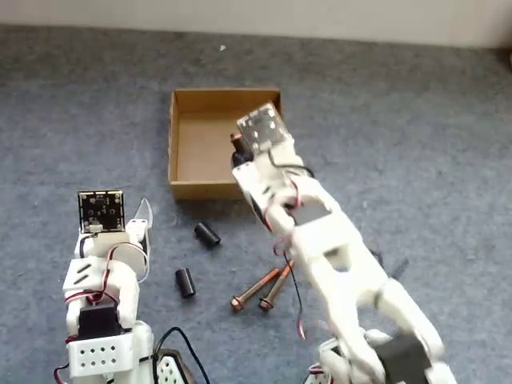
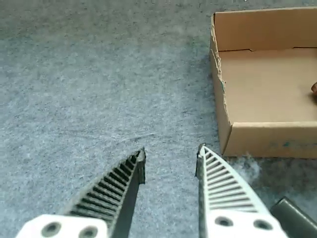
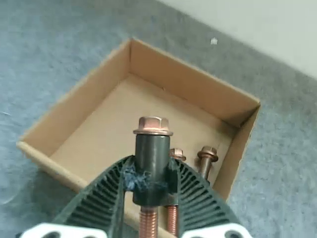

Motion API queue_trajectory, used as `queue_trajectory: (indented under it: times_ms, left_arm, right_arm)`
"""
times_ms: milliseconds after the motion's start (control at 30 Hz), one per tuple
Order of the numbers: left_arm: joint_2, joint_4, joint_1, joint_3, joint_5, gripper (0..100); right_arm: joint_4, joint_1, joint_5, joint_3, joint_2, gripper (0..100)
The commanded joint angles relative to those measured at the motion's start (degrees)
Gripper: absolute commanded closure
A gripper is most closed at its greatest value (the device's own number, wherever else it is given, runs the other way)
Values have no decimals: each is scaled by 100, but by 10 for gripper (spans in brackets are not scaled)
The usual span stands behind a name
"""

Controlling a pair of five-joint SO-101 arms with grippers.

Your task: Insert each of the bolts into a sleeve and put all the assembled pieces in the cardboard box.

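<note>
Over the cardboard box [image 1: 173,144], from the right wrist, found the right gripper [image 3: 151,166] closed tight on a black sleeve [image 3: 150,151] with a bolt [image 3: 153,125] through it, head out past the fingertips, shank running back between the fingers. Picked out behind it two more bolt heads [image 3: 208,154] inside the box by its right wall; could not tell whether these wore sleeves. From the high view, met the right arm [image 1: 320,232] lying across the box's right side and blocking that corner. From the left wrist, found the left gripper [image 2: 171,161] part open and empty above the grey carpet [image 2: 74,74], at the near left, well short of the box. Counted on the carpet between the arms, nearer than the box, two loose sleeves [image 1: 207,234] and two bare bolts [image 1: 254,290] side by side. Tallied five bolts, at least three sleeves, one box.
</note>
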Motion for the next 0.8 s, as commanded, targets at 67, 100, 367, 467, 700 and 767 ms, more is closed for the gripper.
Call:
queue_trajectory:
  times_ms: [67,100,367,467,700,767]
  left_arm:
    - [-40,26,-66,-31,-97,808]
    - [-40,26,-66,-31,-97,808]
    - [-40,26,-75,-31,-97,808]
    - [-40,26,-84,-40,-97,808]
    - [-40,26,-418,-84,-70,808]
    - [-40,26,-418,-84,-70,808]
  right_arm:
    - [-180,171,35,-1165,1112,978]
    - [-171,198,26,-1218,1235,958]
    - [620,189,-448,-1262,585,882]
    - [1270,48,-448,-1262,57,882]
    - [3090,-954,-431,-1297,-119,879]
    - [3433,-1253,-422,-1297,136,878]
